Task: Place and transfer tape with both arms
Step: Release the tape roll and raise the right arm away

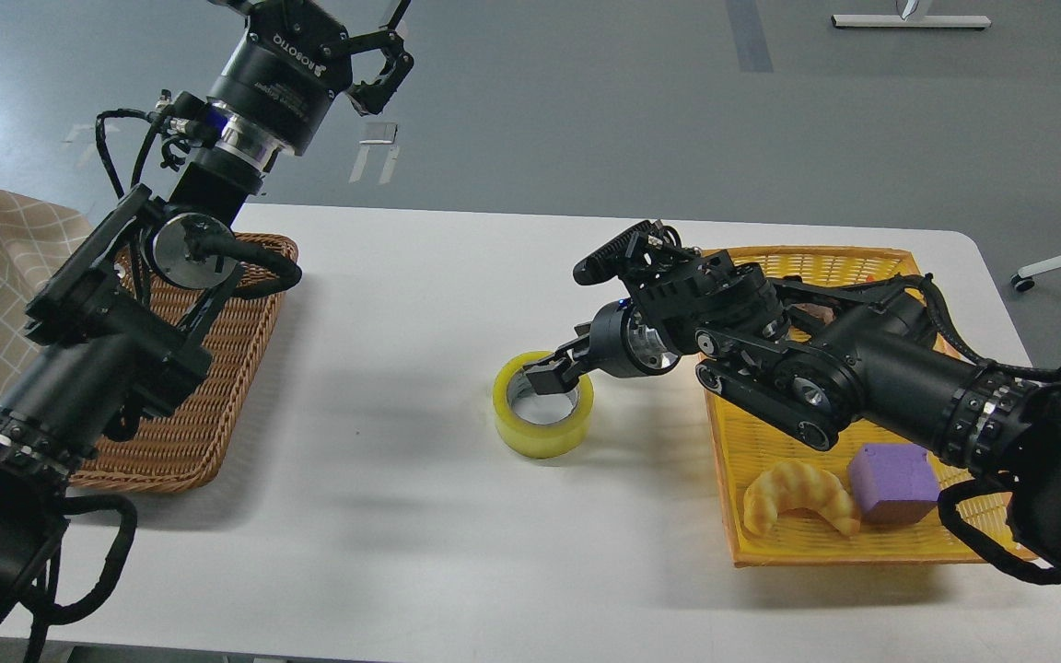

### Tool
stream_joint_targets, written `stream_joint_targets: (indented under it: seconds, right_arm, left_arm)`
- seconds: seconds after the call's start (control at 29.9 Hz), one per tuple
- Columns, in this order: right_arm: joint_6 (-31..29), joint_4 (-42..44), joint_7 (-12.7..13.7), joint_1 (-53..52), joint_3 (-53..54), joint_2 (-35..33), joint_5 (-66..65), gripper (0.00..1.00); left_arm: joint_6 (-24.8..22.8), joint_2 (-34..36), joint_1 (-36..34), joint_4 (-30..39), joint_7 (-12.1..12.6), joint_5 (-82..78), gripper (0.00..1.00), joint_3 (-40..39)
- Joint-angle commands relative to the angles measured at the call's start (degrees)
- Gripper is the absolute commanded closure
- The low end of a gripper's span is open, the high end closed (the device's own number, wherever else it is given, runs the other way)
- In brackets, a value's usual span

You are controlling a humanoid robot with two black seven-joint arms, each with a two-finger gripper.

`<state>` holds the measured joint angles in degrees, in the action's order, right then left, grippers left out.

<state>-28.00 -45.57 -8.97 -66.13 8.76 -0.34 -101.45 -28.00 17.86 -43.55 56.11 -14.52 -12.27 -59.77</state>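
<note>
Nearest you, in the yellow basket (862, 552) behind your right fingers, lie a croissant (799, 497) and a purple block (892, 482); leave both alone. Ahead of them, your right gripper (556, 373) reaches out over the white table (402, 516) to the tape (544, 416), which sits flat on its side in the middle of the table with its core facing up. One finger dips inside the core and the other seems to sit at the rim, so you appear to have the roll's wall between them, though whether you are gripping it I cannot tell. This looks like the placing step at the handover spot. Farther off, your left gripper (374, 64) hangs high above the wicker basket (208, 405), fingers spread and empty, well apart from the tape. Next, you'd likely clear the right arm, then bring the left fingers down to it.
</note>
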Motion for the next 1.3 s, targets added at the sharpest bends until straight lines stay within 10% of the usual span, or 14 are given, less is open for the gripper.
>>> stream_joint_targets:
  seconds: [0.0, 0.54, 1.27]
  right_arm:
    - [0.0, -0.48, 0.01, -1.98, 0.47, -2.02, 3.09, 0.02]
    - [0.0, -16.12, -0.08, -2.35, 20.13, -22.06, 8.81, 0.0]
    - [0.0, -21.75, -0.43, 23.84, 74.71, -19.7, 18.81, 0.0]
  left_arm:
    - [0.0, -0.02, 0.13, -0.04, 0.1, -0.03, 0.02, 0.1]
    - [0.0, 0.95, 0.92, -0.21, 0.19, -0.12, 0.02, 0.54]
    - [0.0, 1.92, 0.4, -0.3, 0.37, -0.82, 0.02, 0.54]
